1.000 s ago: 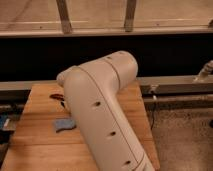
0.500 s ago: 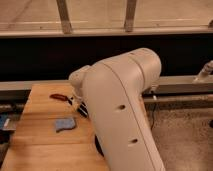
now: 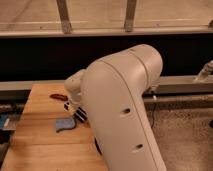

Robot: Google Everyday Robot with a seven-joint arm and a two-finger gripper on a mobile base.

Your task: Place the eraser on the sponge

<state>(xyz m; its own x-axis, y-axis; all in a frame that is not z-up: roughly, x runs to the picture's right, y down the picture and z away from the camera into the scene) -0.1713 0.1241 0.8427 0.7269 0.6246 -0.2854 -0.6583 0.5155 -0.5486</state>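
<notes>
The robot's dark two-finger gripper hangs at centre left under the bulky white arm; whether it is spread or closed cannot be told. Just lower left of it, a flat light-blue wavy-edged sponge lies on the pale wooden table. A thin red-brown object lies above.

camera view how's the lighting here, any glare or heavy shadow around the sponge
Camera view: warm, fairly even light on the wooden table, no hard glare on the pale arm. Camera view: the end effector hangs just upper right of the sponge, dark against the lit table; the sponge itself is clearly lit.
</notes>
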